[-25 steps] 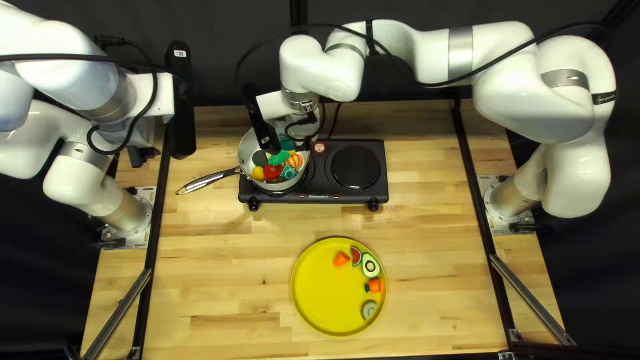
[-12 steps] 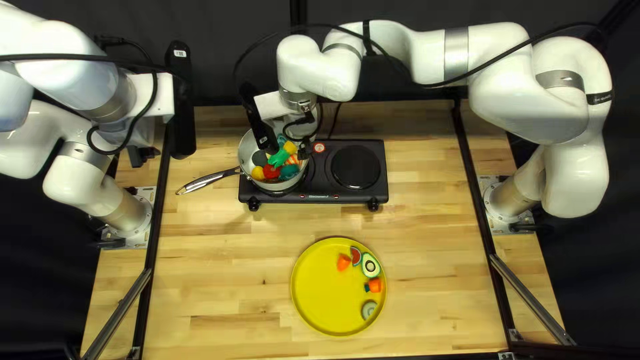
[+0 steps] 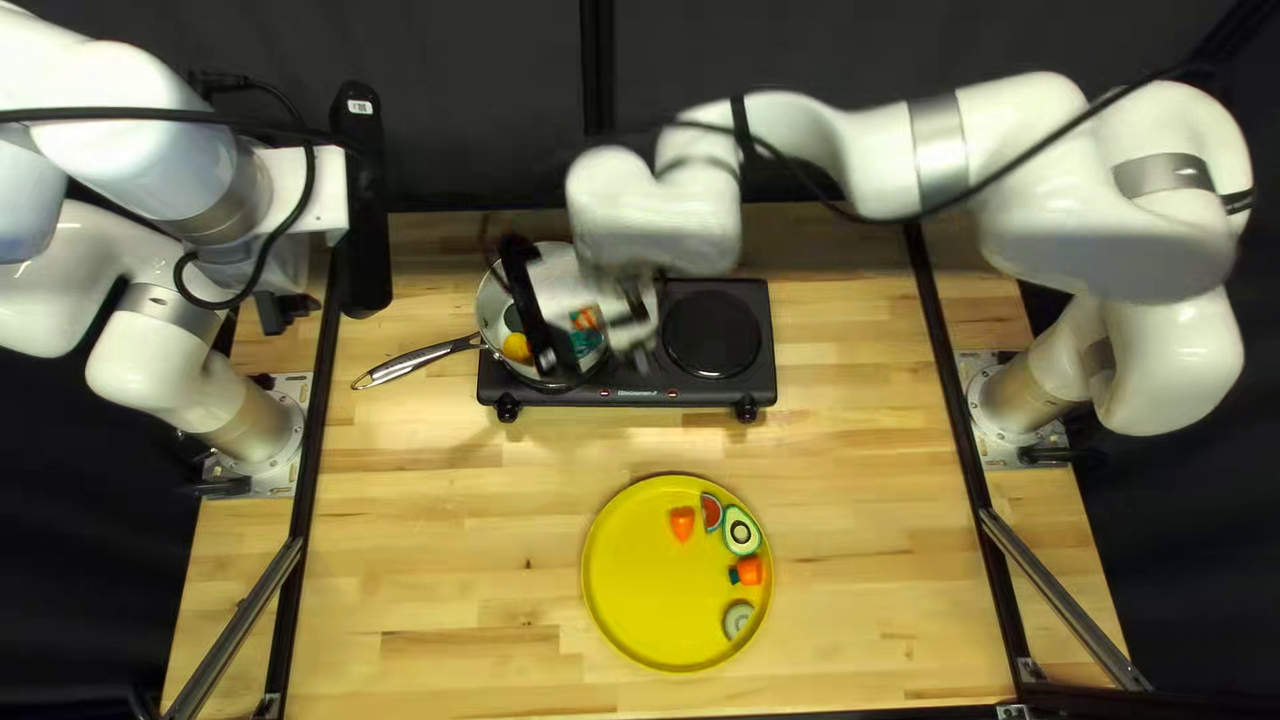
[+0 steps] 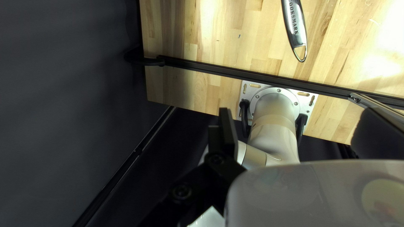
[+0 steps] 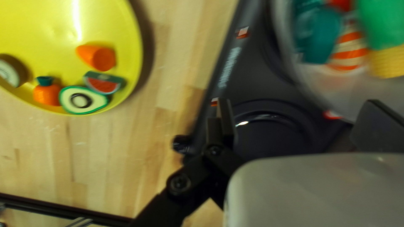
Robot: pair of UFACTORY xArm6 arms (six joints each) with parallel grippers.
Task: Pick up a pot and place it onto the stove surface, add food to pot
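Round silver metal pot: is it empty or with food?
With food: a striped orange piece and a teal piece lie in the pot.

A robotics lab: white robot arms (image 3: 1067, 220) bolted to a butcher-block table (image 3: 454, 574) at the frame's left and right, dark curtain (image 3: 467, 107) across the top.

bright table (image 3: 854, 534), dim curtain (image 3: 467, 134)
in the top left view, blur smears the right arm (image 3: 667, 220); in the left wrist view, white glare washes part of the table; in the right wrist view, the plate (image 5: 42, 25) bears a pale streak, shadow edges its rim, and the pot (image 5: 336, 92) is blurred.
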